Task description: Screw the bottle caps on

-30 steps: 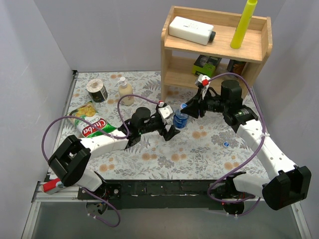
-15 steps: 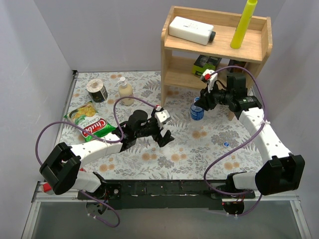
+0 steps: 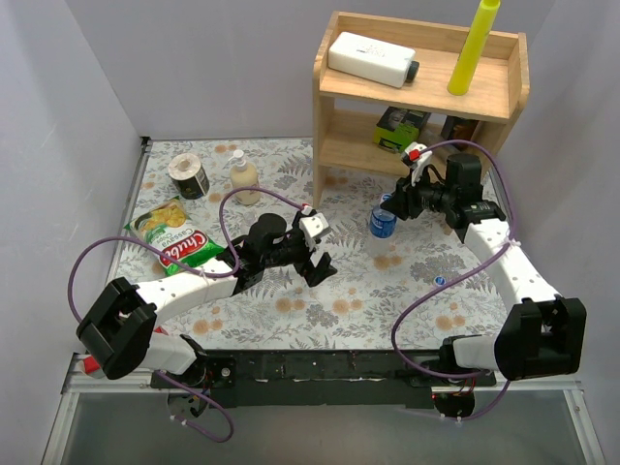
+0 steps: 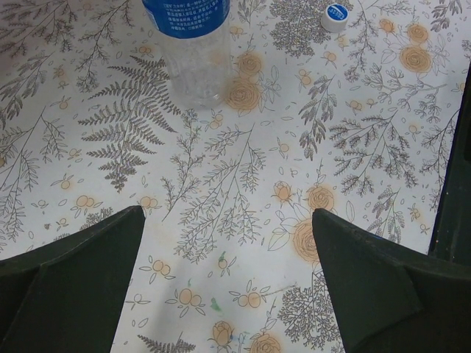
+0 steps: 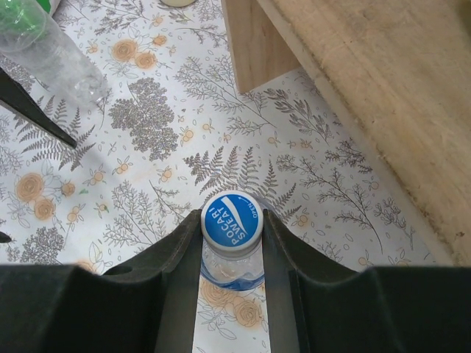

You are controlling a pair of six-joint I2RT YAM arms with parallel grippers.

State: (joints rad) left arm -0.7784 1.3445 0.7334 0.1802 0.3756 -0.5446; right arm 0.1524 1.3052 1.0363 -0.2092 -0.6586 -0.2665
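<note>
The blue-label bottle (image 3: 383, 222) stands on the floral mat just in front of the shelf. A blue cap (image 5: 232, 219) sits on its neck. My right gripper (image 3: 391, 207) is shut on that cap, one finger on each side, as the right wrist view (image 5: 232, 224) shows. My left gripper (image 3: 321, 263) is open and empty, to the left of the bottle and apart from it; the bottle (image 4: 190, 44) is far ahead of its fingers (image 4: 73, 283). A second blue cap (image 3: 440, 281) lies loose on the mat (image 4: 336, 15). The plain clear bottle (image 5: 55, 55) lies by the left arm.
A wooden shelf (image 3: 417, 97) stands at the back right, close behind the right gripper, with its leg (image 5: 250, 44) beside the bottle. A chips bag (image 3: 176, 244), a cream bottle (image 3: 243, 178) and a tape roll (image 3: 188, 174) are at the back left.
The right gripper has carried the blue-label bottle from the middle to the right, towards the shelf. The left gripper has drawn back from the bottle and stands open.
</note>
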